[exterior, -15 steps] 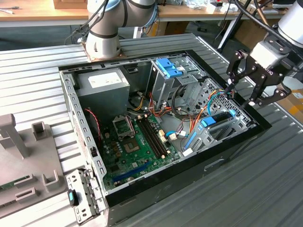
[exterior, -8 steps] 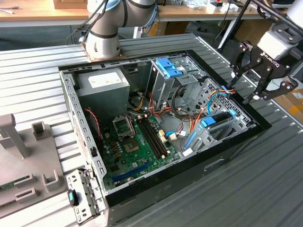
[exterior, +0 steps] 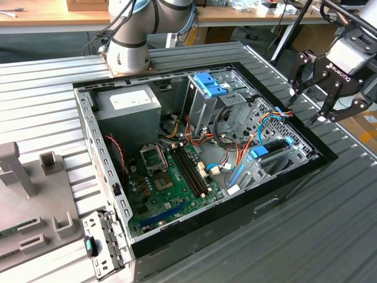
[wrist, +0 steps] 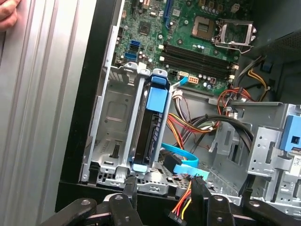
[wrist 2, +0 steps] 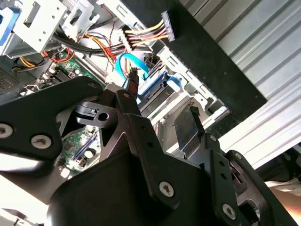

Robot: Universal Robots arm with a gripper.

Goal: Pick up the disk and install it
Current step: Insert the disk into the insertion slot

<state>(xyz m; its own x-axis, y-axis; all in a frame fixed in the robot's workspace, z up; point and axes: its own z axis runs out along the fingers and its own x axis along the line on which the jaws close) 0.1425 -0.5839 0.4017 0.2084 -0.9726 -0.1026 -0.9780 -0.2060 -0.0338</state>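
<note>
Gripper (exterior: 307, 105): black metal linkage fingers, about half open, nothing between them. It hangs over the ridged grey metal table (exterior: 330, 236), just off the far corner of the case (exterior: 235, 209) at the exterior view's right. In both wrist views the gripper (wrist 2: 162, 101) (wrist: 164, 188) hangs apart from the drive cage (wrist: 108, 117), touching nothing.

Disk (exterior: 272, 148): flat dark slab w/ bright blue plastic rails. It stands on edge in one slot of the cage, which is perforated grey sheet metal at the case's right side in the exterior view. The first wrist view shows the disk (wrist: 153, 136) seated between the cage walls, a blue tab at each end. A flat blue data cable (wrist: 181, 157) curls just beside its end.

The case is a black-rimmed open box. Inside:
- a green mobo (exterior: 171, 177) w/ long dark slots and a square socket
- a grey metal PSU box (exterior: 126, 106) at far left w/ a white label, print too small to tell
- a red/yellow/black wire bundle ending in a black connector (wrist 2: 167, 26)
- a light-blue ridged latch plate (exterior: 209, 84) atop the taller far cage

A person's fingertips (wrist: 8, 12) rest on the table's ridges.
</note>
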